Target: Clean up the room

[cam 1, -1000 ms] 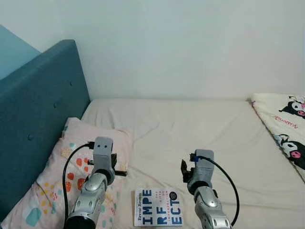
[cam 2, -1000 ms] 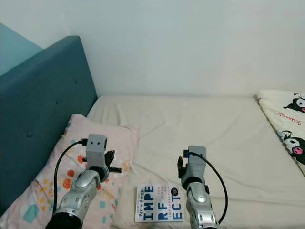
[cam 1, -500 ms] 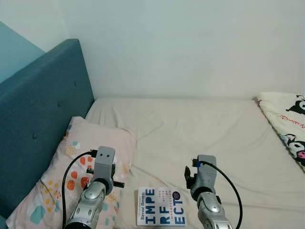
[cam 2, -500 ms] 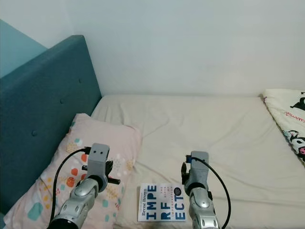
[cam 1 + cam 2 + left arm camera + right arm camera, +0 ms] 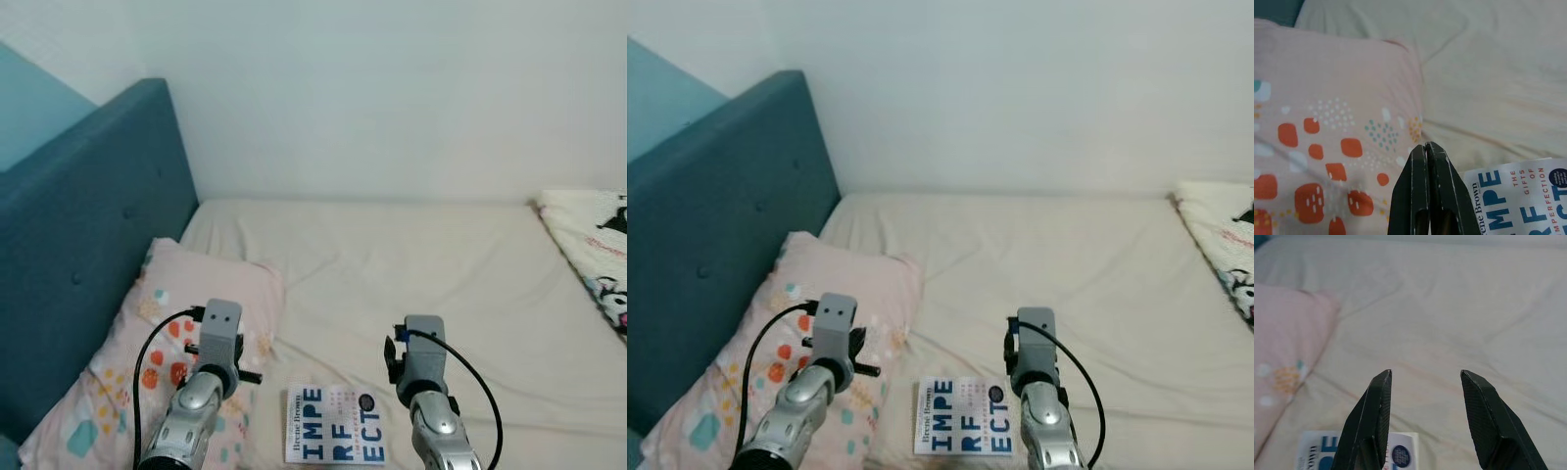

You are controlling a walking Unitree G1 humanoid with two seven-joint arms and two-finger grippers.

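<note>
Right end effector (image 5: 1422, 423) spread above book (image 5: 1359, 453).

Cut-off and unreadable parts

The book (image 5: 335, 439) is just above the lower edge, and its small print cannot be read. The blanket (image 5: 594, 257) is cut by the right edge. The pillow (image 5: 147, 362) is partly covered by the left arm.

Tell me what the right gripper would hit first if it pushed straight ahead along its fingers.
Probably the bare cream bedsheet. The right gripper, fingers open, points over the sheet beyond the book; depth is unclear.
</note>
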